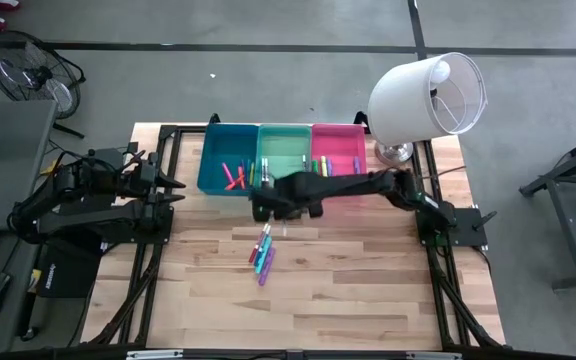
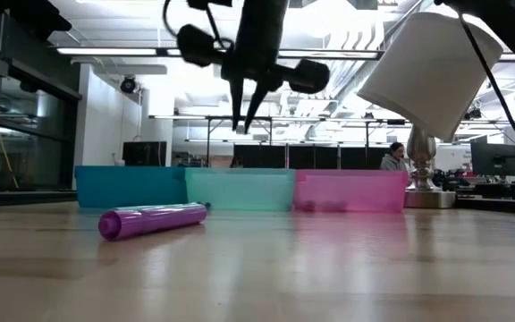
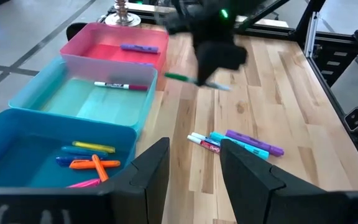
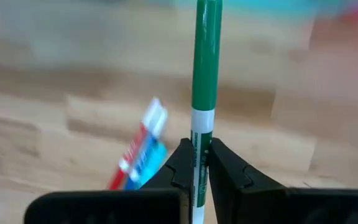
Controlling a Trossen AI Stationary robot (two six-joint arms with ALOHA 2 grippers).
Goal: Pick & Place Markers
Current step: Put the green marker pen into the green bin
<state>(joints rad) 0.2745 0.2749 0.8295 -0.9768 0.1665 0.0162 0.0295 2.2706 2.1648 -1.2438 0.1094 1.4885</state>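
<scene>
My right gripper (image 1: 268,207) hangs over the table just in front of the mint green bin (image 1: 284,156), shut on a green-and-white marker (image 4: 204,74). The left wrist view also shows this marker (image 3: 180,77) under the right gripper (image 3: 213,59). Several loose markers (image 1: 261,252) lie flat on the wood below it, among them a purple one (image 2: 150,219). More markers lie in the blue bin (image 3: 89,160), the mint bin (image 3: 120,85) and the pink bin (image 3: 138,47). My left gripper (image 3: 194,168) is open and empty at the table's left side (image 1: 163,185). My right gripper pinches the marker's white barrel (image 4: 201,146) between its two fingers (image 4: 182,165), just behind the long green part. The fingers point down from above and lie across the marker. The marker is about level and clear of the table, sticking out on both sides of the fingers.
The blue (image 1: 230,158), mint and pink (image 1: 338,152) bins stand in a row at the table's far edge. A white-shaded lamp (image 1: 428,95) stands at the far right corner. Bare wood lies toward the near edge (image 1: 308,310). A person (image 2: 393,159) sits far behind.
</scene>
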